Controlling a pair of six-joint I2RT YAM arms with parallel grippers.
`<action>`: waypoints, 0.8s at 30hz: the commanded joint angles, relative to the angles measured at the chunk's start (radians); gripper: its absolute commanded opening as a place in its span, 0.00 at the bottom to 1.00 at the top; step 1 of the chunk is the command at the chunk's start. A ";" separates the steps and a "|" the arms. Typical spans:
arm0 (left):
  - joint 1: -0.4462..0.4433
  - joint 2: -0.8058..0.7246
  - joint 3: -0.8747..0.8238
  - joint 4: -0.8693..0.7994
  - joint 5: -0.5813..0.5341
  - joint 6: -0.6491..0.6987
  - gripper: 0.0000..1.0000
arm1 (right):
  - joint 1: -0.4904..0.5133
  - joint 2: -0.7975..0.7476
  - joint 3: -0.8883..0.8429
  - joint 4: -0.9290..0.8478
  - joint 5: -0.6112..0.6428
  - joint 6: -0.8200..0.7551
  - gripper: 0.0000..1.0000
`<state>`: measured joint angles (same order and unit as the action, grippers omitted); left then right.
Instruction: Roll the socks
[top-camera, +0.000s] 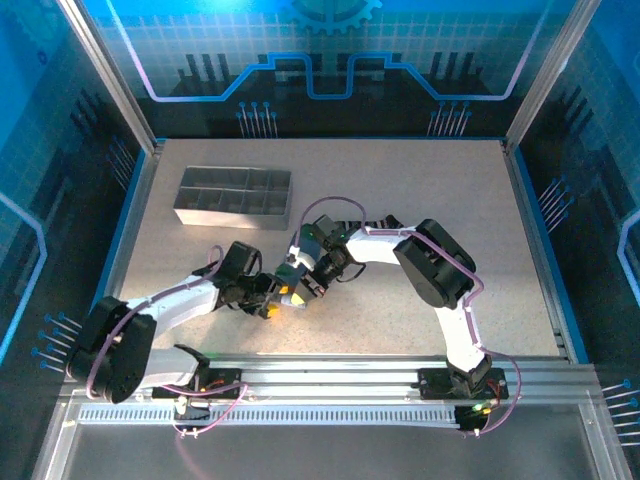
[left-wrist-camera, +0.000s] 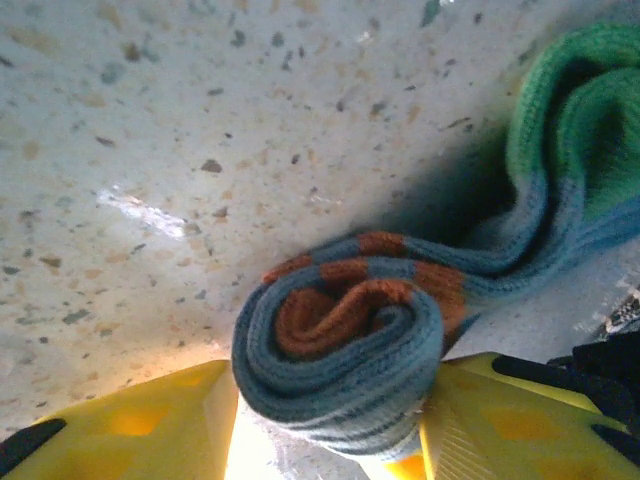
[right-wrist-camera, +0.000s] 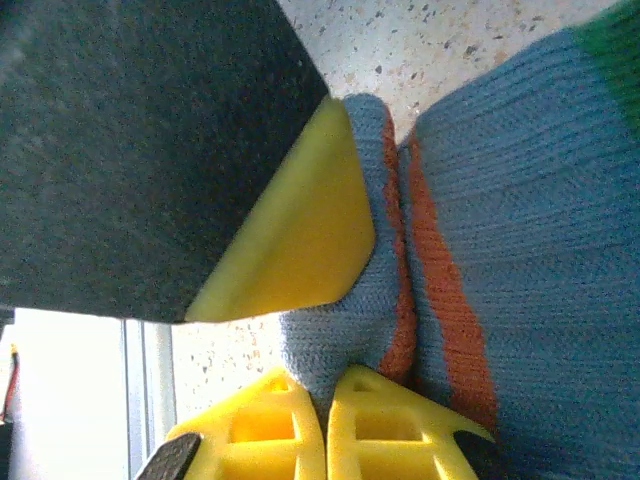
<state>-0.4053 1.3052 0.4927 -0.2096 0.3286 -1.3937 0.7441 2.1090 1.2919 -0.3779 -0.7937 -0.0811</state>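
A grey-blue sock (left-wrist-camera: 340, 350) lies on the speckled table, its orange cuff end wound into a tight roll. The green toe (left-wrist-camera: 580, 110) trails off to the upper right. My left gripper (left-wrist-camera: 330, 400) has its yellow fingers (left-wrist-camera: 500, 420) pressed against both sides of the roll. My right gripper (right-wrist-camera: 325, 385) is shut, pinching a fold of the same sock (right-wrist-camera: 520, 200) beside the orange stripe. The left gripper's yellow finger (right-wrist-camera: 290, 230) presses on the sock just above it. From above, the left gripper (top-camera: 275, 303) and right gripper (top-camera: 300, 285) meet tip to tip at the table's near middle.
A grey compartmented tray (top-camera: 235, 197) stands at the back left of the table (top-camera: 430, 180). Metal rails run along the near edge, and blue walls enclose the sides and back.
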 joint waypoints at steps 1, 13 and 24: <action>-0.013 0.039 0.007 -0.010 -0.035 -0.020 0.43 | -0.009 0.059 -0.011 -0.101 0.053 0.032 0.00; -0.015 0.128 0.123 -0.392 -0.044 -0.033 0.00 | 0.087 -0.370 -0.347 0.316 0.441 -0.120 0.43; -0.007 0.232 0.243 -0.477 -0.010 0.023 0.00 | 0.429 -0.433 -0.481 0.545 1.182 -0.519 0.58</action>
<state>-0.4152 1.4948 0.7330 -0.5632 0.3241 -1.4017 1.1400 1.6302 0.8001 0.0826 0.1562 -0.4610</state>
